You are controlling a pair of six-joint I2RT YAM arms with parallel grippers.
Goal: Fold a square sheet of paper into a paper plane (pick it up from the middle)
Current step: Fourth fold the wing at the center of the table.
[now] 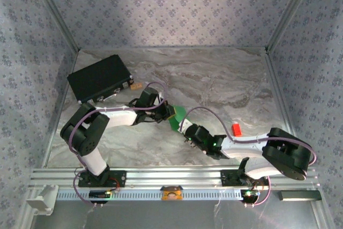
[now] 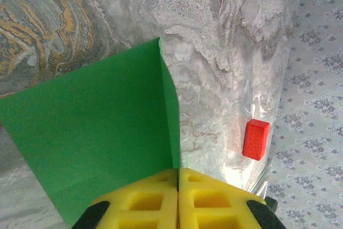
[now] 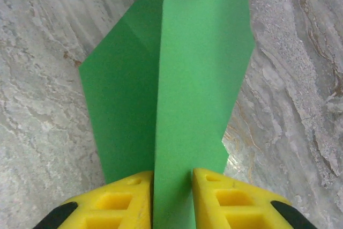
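1. Top external view: the green sheet of paper (image 1: pixel 177 117) sits near the middle of the marble table (image 1: pixel 225 79), held up between the two grippers and partly folded.
2. In the left wrist view the paper (image 2: pixel 102 132) stands as a broad flap with a sharp vertical crease on its right edge. The left gripper (image 2: pixel 178 172) is closed tight on the bottom of that crease, its yellow fingers meeting.
3. In the right wrist view the paper (image 3: pixel 187 105) runs up as a long creased strip with a darker flap at its 9 o'clock side. The right gripper (image 3: pixel 172 174) has its fingers apart with the strip between them; whether they pinch it cannot be told.
4. From above, the left gripper (image 1: pixel 163 112) meets the paper at its 10 o'clock edge, with the arm bent at the elbow and the forearm reaching right.
5. The right gripper (image 1: pixel 186 130) meets it at 5 o'clock, the forearm stretched low to the left.
6. A red block (image 1: pixel 236 129) lies at the paper's 3 o'clock, well apart.
7. A black case (image 1: pixel 99 79) lies at 10 o'clock, near the far left corner.
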